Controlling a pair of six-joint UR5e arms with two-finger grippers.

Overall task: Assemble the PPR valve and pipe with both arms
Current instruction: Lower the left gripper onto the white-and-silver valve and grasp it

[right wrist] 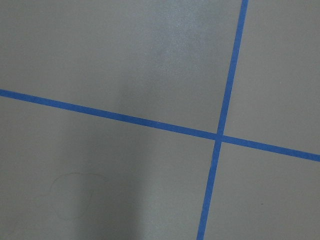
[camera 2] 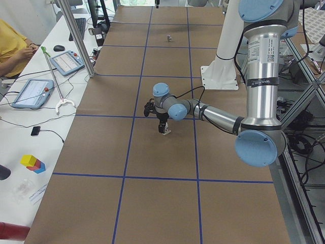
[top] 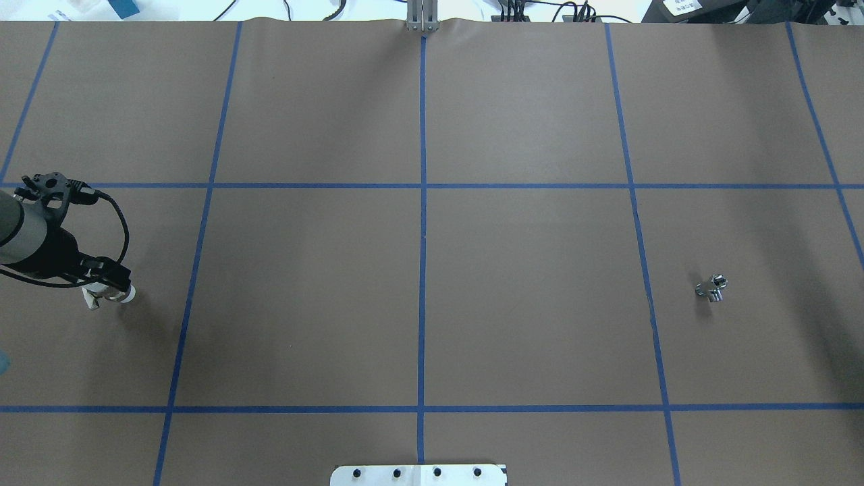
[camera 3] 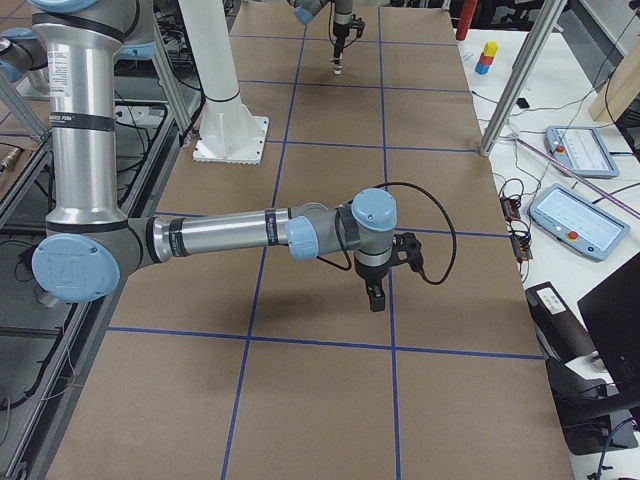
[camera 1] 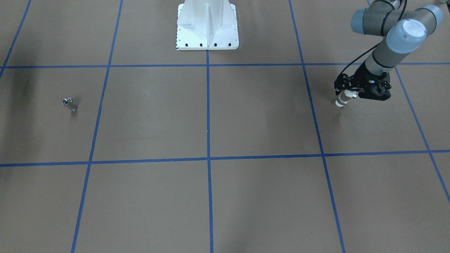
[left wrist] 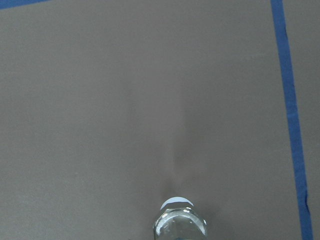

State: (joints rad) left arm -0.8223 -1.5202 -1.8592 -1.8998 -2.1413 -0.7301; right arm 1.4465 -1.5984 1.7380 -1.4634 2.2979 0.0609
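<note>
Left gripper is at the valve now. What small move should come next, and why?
Probably finish closing the left gripper to get a hold: the PPR valve sits between its fingers at the table. The pipe lies far off, untouched, and the right gripper is nowhere near it.

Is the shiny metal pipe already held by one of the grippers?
No. In the front-facing view the pipe lies alone on the table, with no gripper near it.
</note>
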